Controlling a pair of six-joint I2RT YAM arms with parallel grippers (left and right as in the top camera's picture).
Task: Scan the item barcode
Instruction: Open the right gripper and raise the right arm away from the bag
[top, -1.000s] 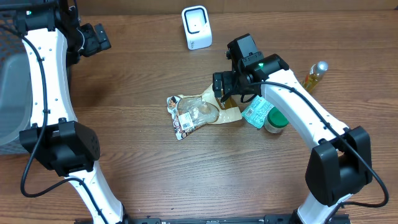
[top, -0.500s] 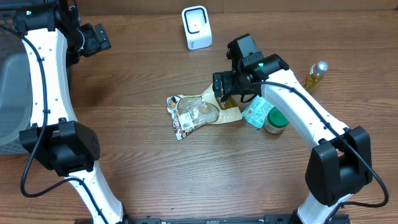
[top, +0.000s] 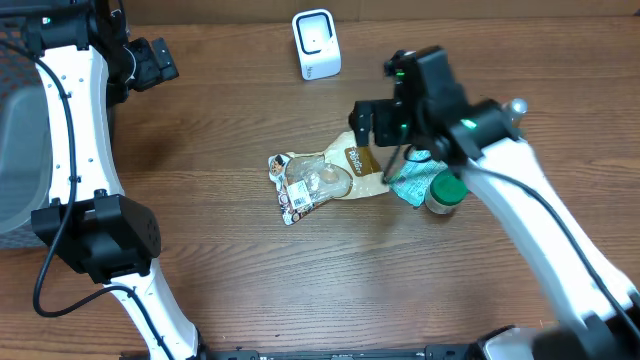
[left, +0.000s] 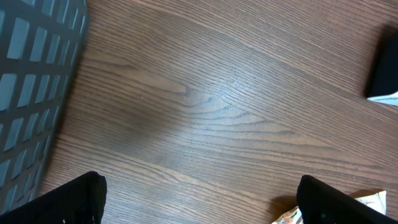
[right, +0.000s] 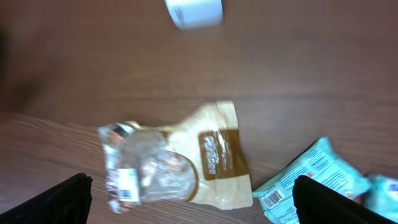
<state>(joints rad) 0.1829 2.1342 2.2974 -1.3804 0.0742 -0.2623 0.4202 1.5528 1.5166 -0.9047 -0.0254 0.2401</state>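
Gaping wide with nothing held on the right gripper, tan snack pouch lying dead centre between its jaws; left gripper gaping too, empty

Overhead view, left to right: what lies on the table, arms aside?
basket → tan pouch → teal packet → jar → bottle, mostly hidden by the right arm. The scanner is left out because it sits above the tan pouch's span.
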